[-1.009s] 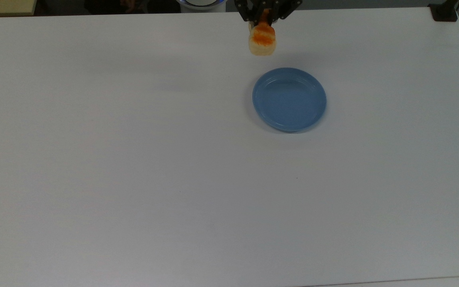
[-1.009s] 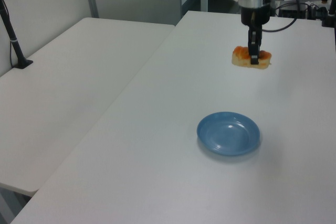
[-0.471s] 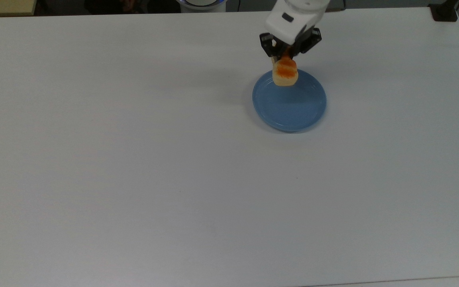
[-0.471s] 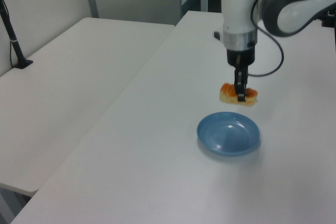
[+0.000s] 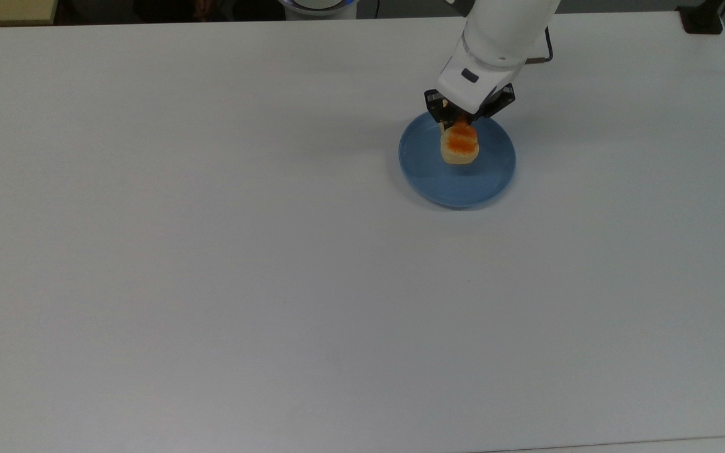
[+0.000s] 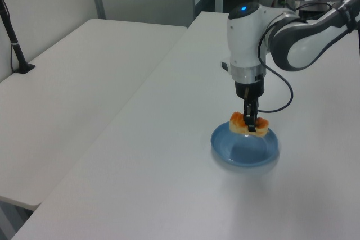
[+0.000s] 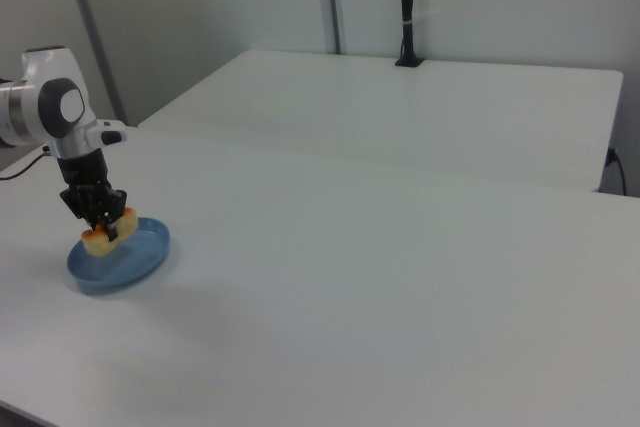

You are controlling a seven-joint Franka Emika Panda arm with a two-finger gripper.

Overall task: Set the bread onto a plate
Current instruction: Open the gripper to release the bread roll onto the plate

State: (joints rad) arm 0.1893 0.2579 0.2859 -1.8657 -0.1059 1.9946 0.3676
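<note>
The bread (image 5: 460, 145), a small cream loaf with an orange-brown top, hangs just over the far part of the light-blue plate (image 5: 463, 182). My gripper (image 5: 461, 126) is shut on the bread from above, fingers straddling its middle. In the left view the bread (image 6: 239, 123) sits level above the plate (image 6: 244, 153), with the gripper (image 6: 250, 124) pinching it. The right view has the bread (image 7: 99, 238) above the plate (image 7: 125, 263) at the right view's left, held by the gripper (image 7: 100, 219). Whether the loaf touches the plate, I cannot tell.
The plate rests on a wide white table (image 5: 211, 251). A second white table (image 6: 73, 82) stands alongside, with a black post (image 6: 14, 43) clamped to it. The arm's cable (image 6: 284, 91) loops beside the wrist.
The arm has carried the bread from the table's far edge toward the plate and lowered it; it now hangs over the plate's far half, still gripped.
</note>
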